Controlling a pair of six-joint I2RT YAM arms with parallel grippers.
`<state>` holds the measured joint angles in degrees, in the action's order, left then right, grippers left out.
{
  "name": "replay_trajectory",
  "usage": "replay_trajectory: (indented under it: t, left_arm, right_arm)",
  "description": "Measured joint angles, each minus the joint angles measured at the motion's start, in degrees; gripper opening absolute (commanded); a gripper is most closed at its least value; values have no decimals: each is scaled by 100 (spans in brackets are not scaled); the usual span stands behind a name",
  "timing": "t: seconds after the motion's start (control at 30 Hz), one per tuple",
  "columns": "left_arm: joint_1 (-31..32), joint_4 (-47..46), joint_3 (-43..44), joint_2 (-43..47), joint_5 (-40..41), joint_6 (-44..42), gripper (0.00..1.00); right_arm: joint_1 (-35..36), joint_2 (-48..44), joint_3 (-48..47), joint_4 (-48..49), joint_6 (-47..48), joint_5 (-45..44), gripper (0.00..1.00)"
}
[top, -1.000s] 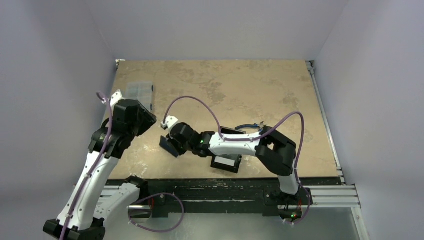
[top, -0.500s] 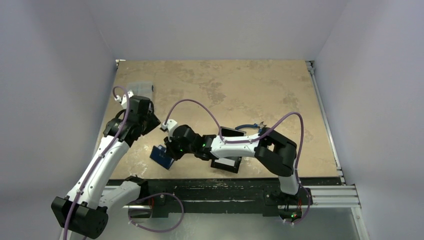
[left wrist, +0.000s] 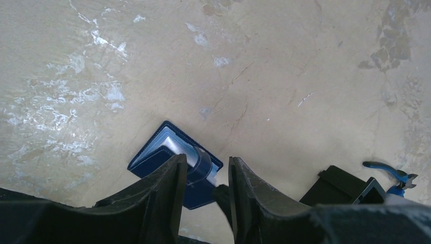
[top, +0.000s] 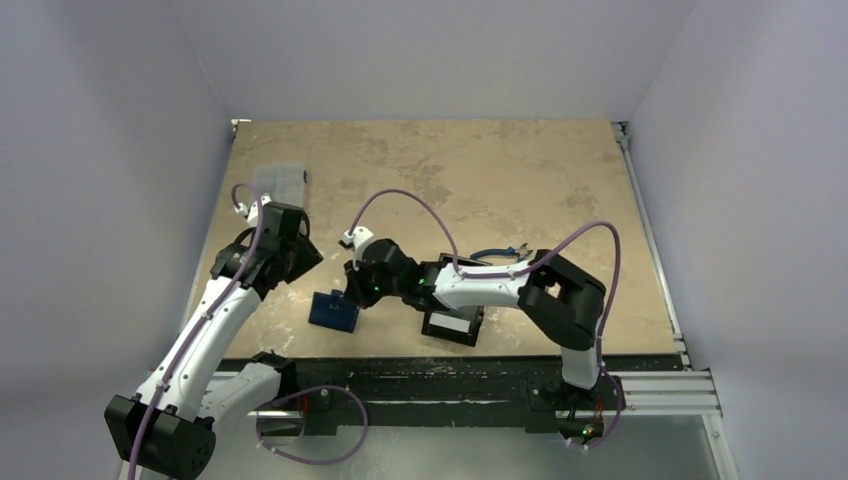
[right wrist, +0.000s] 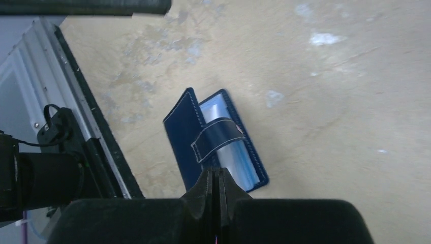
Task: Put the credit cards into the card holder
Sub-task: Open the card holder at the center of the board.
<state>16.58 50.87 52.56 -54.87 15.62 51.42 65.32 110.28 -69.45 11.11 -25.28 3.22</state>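
My right gripper (right wrist: 214,175) is pinched tight, its two fingers pressed flat together with nothing between them. Just ahead of those closed tips lies the card holder (right wrist: 216,145), flat on the table (right wrist: 330,101). Its near edge meets the tips in the right wrist view, and I cannot tell whether they touch it. The holder's navy cover is ajar, so the shiny pale-blue inside shows. Its strap (right wrist: 217,138) arches across the opening from the cover side, and its end hangs loose over the pale-blue inside.

My left gripper (left wrist: 207,161) hangs above the table with its fingers (left wrist: 167,175) a narrow way apart and nothing in them. Through that gap I look down on the holder (left wrist: 175,165), which sits beneath and a little beyond the left finger. Past my right finger on that hand is a black box (left wrist: 338,185), and farther out on the same side lie blue pliers (left wrist: 389,175).

From above, the holder (top: 334,312) rests between my two grippers, right at the tips of the right one (top: 352,296) and well apart from the left one (top: 300,255). The box (top: 452,325) lies behind my right fingers, under that forearm. A clear box (top: 278,180) sits beyond my left gripper, near the table's far corner.
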Motion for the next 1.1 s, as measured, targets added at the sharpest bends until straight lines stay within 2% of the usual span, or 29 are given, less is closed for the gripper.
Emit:
replay_trajectory:
  t: [0.27, 0.3, 0.33, 0.37, 0.4, 0.47, 0.6, 0.77, 0.9, 1.1]
  left_arm:
    - [-2, -306, -105, -109, -466, 46, 40]
    - [-4, -396, -168, -131, -570, 66, 41]
    - [-4, -455, -236, -155, -669, 96, 43]
    - [-2, -492, -304, -177, -752, 144, 44]
    - [-2, -494, -339, -195, -789, 179, 45]
    - [-4, -452, -391, -212, -796, 299, 47]
    - [-4, -376, -485, -138, -702, 505, 48]
    - [-4, -219, -577, 109, -568, 654, 48]
    - [-4, -192, -577, 131, -509, 654, 48]
    - [-4, -190, -577, 131, -461, 654, 47]
  right_arm:
    - [-470, -863, 96, -304, 728, -420, 0]
    - [-511, -922, 96, -323, 815, -411, 9]
    - [-553, -960, 96, -352, 879, -328, 25]
    - [-605, -970, 96, -378, 896, -201, 37]
    - [-658, -966, 96, -391, 857, -26, 43]
    - [-767, -907, 98, -382, 717, 420, 53]
    - [-903, -597, 98, -302, 306, 1300, 60]
    - [-938, 24, 122, -151, -280, 2070, 62]
    - [-935, 505, 114, -138, -542, 2511, 58]
    - [-935, 636, 114, -39, -734, 2791, 49]
